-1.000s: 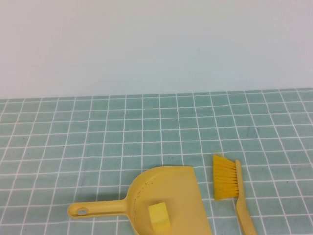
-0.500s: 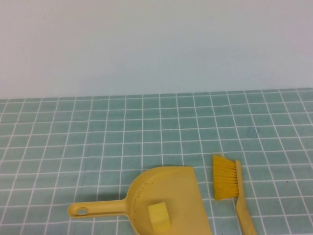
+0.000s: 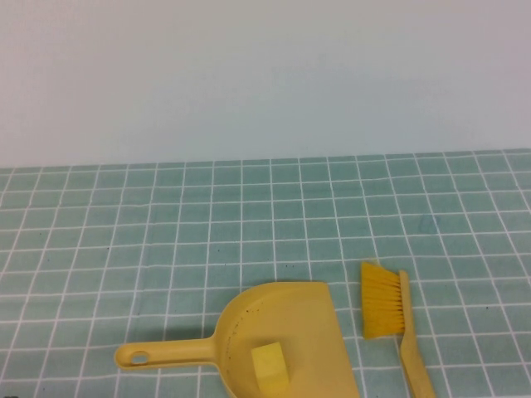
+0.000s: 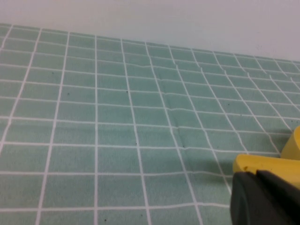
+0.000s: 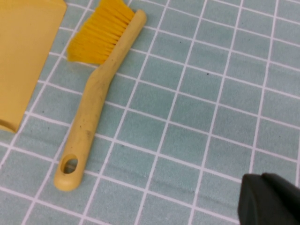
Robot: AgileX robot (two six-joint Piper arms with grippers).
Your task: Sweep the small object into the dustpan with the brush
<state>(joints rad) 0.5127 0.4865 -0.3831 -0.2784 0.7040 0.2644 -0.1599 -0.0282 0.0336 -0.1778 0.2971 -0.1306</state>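
pale yellow foam cube [image 3: 270, 366] already sits inside flat yellow plastic dustpan [image 3: 286, 319]. yellow plastic brush [image 3: 390, 315] lies free on green tiled table [image 3: 166, 240], just right of the pan. left gripper [image 4: 265, 199] and right gripper [image 5: 269, 199] both clenched, holding nothing. risk: an arm nudging the pan, tipping the cube out.

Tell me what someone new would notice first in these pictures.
Probably the yellow dustpan near the front edge of the green checked tablecloth, with the small pale yellow cube already lying inside it. Just to its right lies the brush, orange-yellow bristles pointing toward the dustpan, untouched. Neither arm appears in the high view; the left gripper and the right gripper show only as dark shapes at the edge of their wrist views.
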